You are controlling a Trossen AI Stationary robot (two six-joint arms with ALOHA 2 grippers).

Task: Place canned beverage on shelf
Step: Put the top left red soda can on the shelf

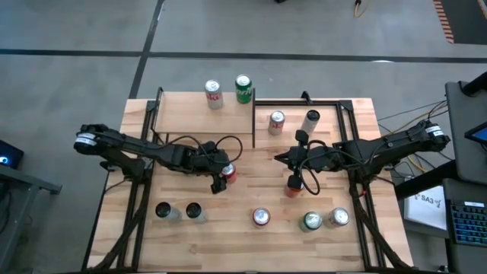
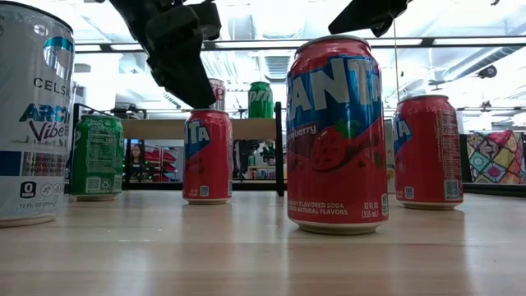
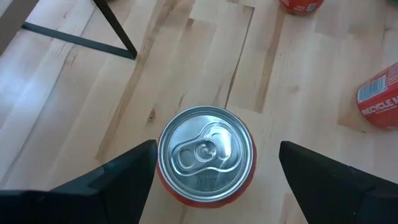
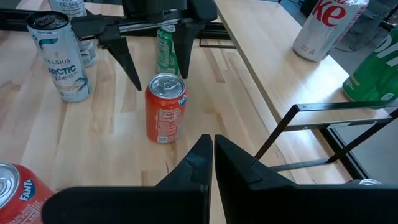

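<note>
Left gripper (image 1: 226, 176) hung open astride a red can (image 1: 228, 173) at frame center; right gripper (image 1: 280, 157) waited closed, empty, center-right.

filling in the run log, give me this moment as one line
left gripper: open, above upright red can, fingers either side, not gripping | right gripper: shut, empty, mid-table | shelf: two cans on it

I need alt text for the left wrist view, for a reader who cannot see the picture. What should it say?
Seen from above, a red can with a silver top stands upright on the wooden tabletop, between the open fingers of the left gripper, which do not touch it. Parts of two more red cans show at the edge, and a black post crosses one corner.
</note>
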